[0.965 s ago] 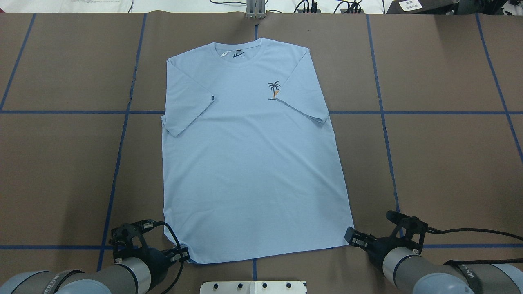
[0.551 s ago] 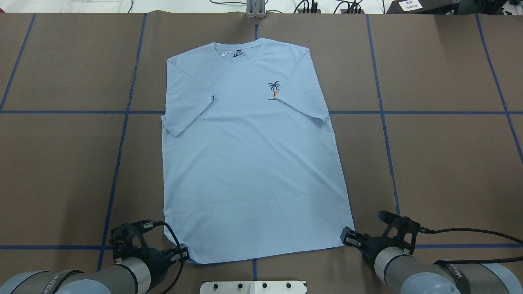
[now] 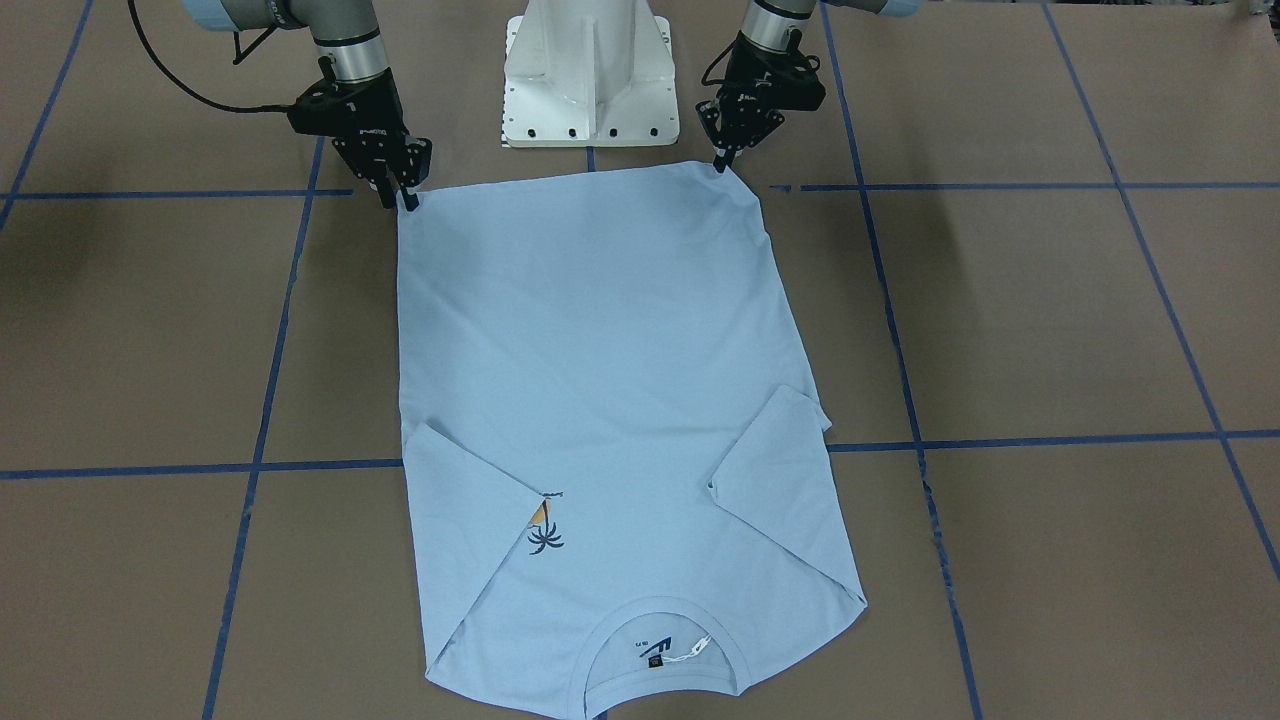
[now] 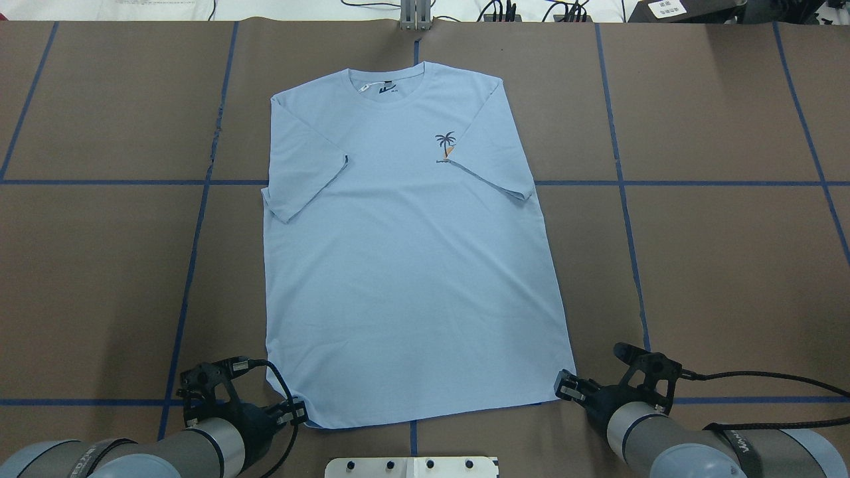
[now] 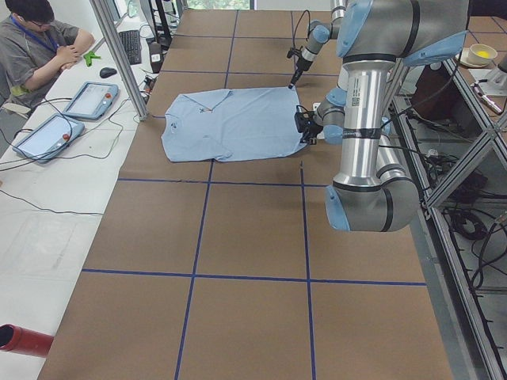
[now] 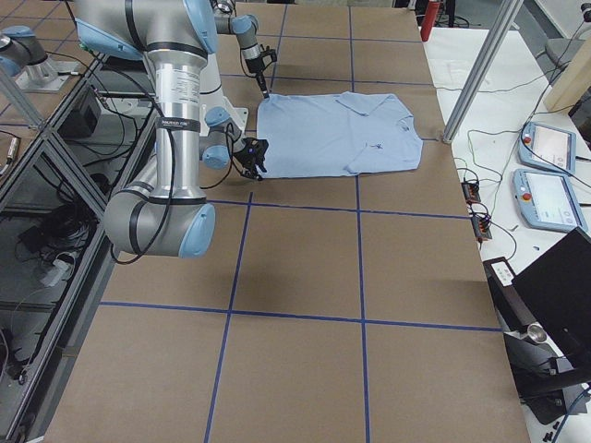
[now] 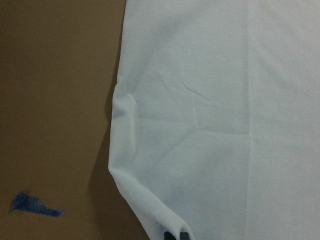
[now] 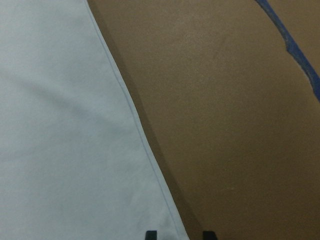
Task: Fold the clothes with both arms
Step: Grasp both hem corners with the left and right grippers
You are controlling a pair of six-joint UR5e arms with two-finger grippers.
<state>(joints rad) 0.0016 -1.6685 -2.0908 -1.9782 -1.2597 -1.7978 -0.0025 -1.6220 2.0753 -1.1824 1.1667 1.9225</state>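
T-shirt [image 4: 405, 265]: light blue, flat, front up, sleeves folded in, collar away from robot.
Left gripper [image 4: 300, 415]: pinches near hem corner.
Right gripper [image 4: 563, 386]: fingers apart, straddling other hem corner.

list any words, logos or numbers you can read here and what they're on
None reads clearly.
Neck label of the T-shirt: white mark, too small.
Right gripper housing: white lettering, blurred.
Strap on the right arm: white letters, unreadable.
Sticker on the left arm: too small.
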